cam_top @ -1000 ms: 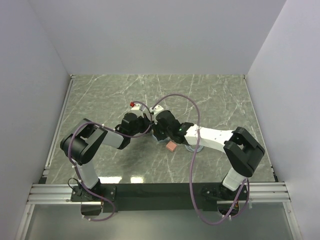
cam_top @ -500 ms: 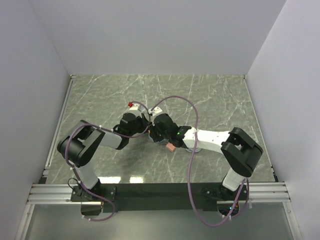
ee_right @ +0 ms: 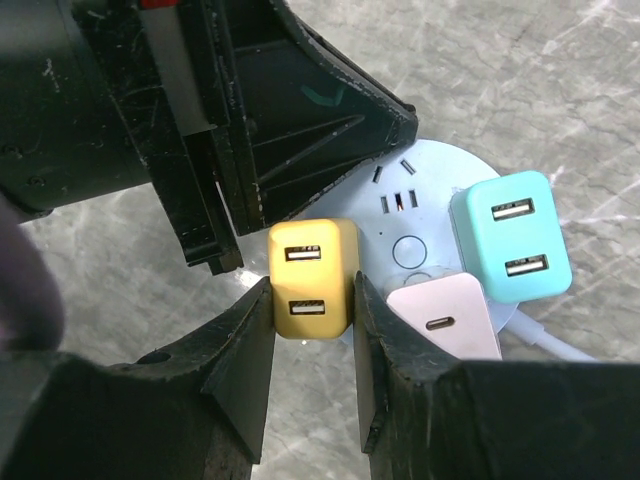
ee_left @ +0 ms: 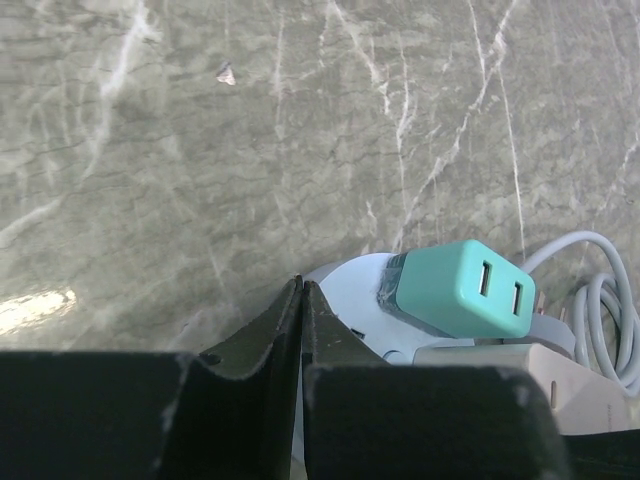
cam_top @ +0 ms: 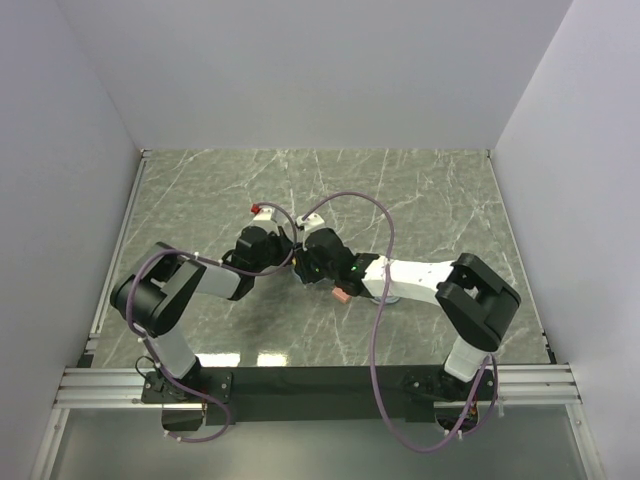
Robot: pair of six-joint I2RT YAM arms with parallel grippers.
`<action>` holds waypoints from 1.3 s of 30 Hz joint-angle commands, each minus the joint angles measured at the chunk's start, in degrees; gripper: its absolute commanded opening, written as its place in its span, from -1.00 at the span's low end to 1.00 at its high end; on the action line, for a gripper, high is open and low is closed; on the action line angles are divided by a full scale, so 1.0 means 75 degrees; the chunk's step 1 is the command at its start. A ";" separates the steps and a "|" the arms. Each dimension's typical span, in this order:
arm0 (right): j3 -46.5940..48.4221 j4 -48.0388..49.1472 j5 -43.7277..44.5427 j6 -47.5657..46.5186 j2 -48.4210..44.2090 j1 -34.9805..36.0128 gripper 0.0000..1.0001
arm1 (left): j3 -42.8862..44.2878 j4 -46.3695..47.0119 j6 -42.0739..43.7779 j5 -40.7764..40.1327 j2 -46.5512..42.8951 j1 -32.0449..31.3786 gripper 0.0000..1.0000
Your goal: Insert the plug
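At the near edge of the marble-patterned table [cam_top: 440, 190], two arms are bolted side by side. Each carries one looping purple cable [cam_top: 383, 225], and both reach inward so that their pincers meet near the middle of the surface. A small pink block [cam_top: 341, 293] lies on the table just beside the right arm.

In the right wrist view, the right gripper [ee_right: 310, 285] is closed on one yellow plug [ee_right: 310, 275], its two fingers [ee_right: 240, 345] pressing the plug's left and right sides. The plug's face, with two USB ports, is turned up toward that camera. Its long axis runs in line with the fingers, pointing away from the wrist. The plug sits at the rim of one round pale-blue socket hub [ee_right: 405, 215] and overlaps its edge. Whether its prongs have entered a socket cannot be told.

On the hub beyond it stand two more plugs:
- one teal plug [ee_right: 510, 235], also with two USB ports;
- one pinkish-white plug [ee_right: 450, 315] with a single oval port.

Free slots show on the hub's top between them.

The left gripper [ee_left: 302, 295] has its fingers pressed together with nothing between them, their tips just at the hub's rim near the yellow plug. In the left wrist view a coiled white cord [ee_left: 605, 300] lies past the teal plug.
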 commanded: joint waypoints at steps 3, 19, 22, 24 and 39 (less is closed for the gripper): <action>-0.0904 -0.2573 -0.1471 0.0998 0.1979 0.0320 -1.00 | -0.0194 0.0091 -0.0015 0.0837 -0.0450 -0.0305 -0.81; -0.0669 -0.2878 -0.1389 0.1326 0.2798 0.0472 -1.00 | -0.0405 0.0009 0.0079 0.0790 -0.0707 -0.0141 -0.82; -0.0705 -0.2866 -0.1436 0.1431 0.2881 0.0519 -1.00 | -0.0522 0.0044 0.0079 0.0802 -0.0872 -0.0035 -0.82; -0.0740 -0.2878 -0.1401 0.1537 0.2916 0.0554 -1.00 | -0.0593 0.0044 0.0091 0.0790 -0.0977 -0.0012 -0.82; -0.0681 -0.2819 -0.1471 0.1526 0.3080 0.0718 -1.00 | -0.1577 0.0512 -0.0518 -0.0182 -0.2653 0.0222 -0.83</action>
